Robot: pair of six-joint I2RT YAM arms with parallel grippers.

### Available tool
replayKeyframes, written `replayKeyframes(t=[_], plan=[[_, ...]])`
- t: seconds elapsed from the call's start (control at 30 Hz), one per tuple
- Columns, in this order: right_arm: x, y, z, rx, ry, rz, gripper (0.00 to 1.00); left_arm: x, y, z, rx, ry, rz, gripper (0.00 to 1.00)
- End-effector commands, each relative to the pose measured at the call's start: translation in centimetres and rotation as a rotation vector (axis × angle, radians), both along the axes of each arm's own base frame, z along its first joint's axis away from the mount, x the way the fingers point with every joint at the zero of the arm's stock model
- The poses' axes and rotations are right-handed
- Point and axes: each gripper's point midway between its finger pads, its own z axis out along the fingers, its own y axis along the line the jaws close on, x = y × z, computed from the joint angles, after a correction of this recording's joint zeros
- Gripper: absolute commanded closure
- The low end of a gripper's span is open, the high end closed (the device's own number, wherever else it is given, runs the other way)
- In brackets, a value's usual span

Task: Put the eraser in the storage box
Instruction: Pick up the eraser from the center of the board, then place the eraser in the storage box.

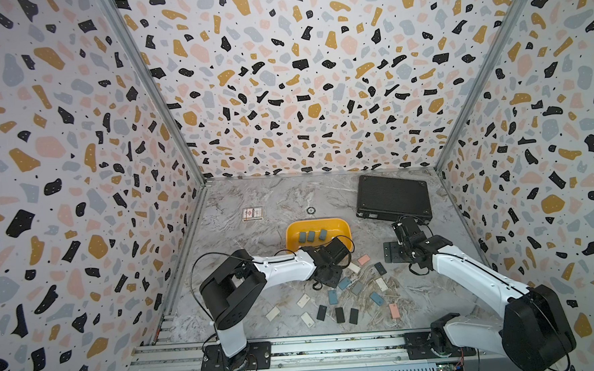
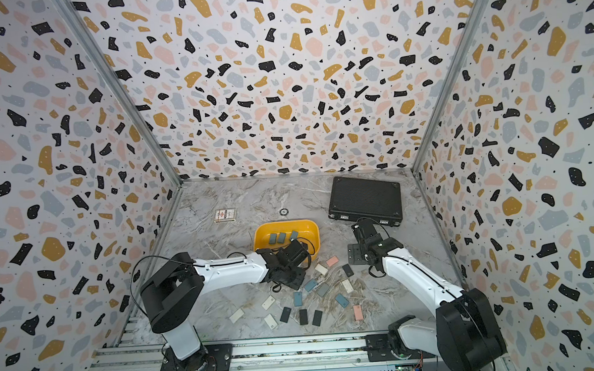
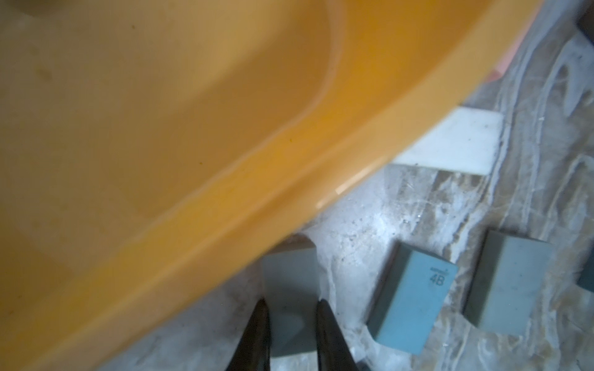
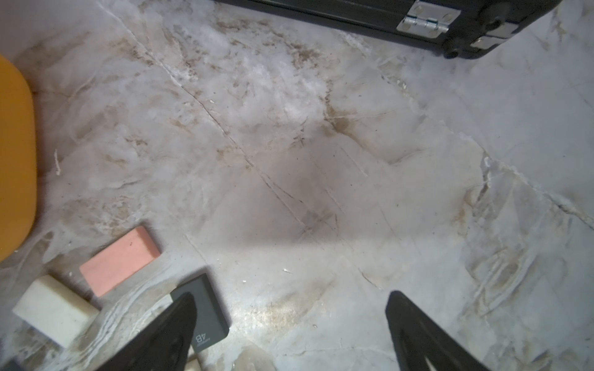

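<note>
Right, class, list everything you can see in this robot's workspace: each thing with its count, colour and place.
storage box: one, yellow, mid table
erasers in the box: three, grey-blue, side by side
loose erasers: about fifteen, white, pink, blue, grey, black, scattered between the box and the arm bases
held eraser: one, grey, beside the box
case: one, black, far right
card pack: one, printed, far left
ring: one, small, dark, beyond the box
left gripper: one, black, shut on the held eraser
right gripper: one, black, open over bare table near the case
</note>
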Motion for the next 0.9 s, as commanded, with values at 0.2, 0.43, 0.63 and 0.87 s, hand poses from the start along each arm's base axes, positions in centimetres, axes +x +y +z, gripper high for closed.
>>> replayKeyframes(t=[0.2,0.43,0.63,0.87], plan=[[-0.4,-0.3,0.3,-0.014,-0.005,0.001,0.05,0.5,1.1,6.9,-0.041,-0.119,-0.001,0.80],[-0.4,-0.4,0.7,-0.019,-0.012,0.000,0.05,2.0,0.8,10.9,-0.084,-0.213,-0.007,0.80],[-0.4,-0.4,1.0,-0.018,-0.017,0.000,0.05,4.4,-0.9,11.8,-0.135,-0.218,-0.010,0.80],[-0.1,-0.3,1.3,-0.012,-0.024,0.000,0.05,9.3,-1.9,11.4,-0.147,-0.230,0.011,0.80]])
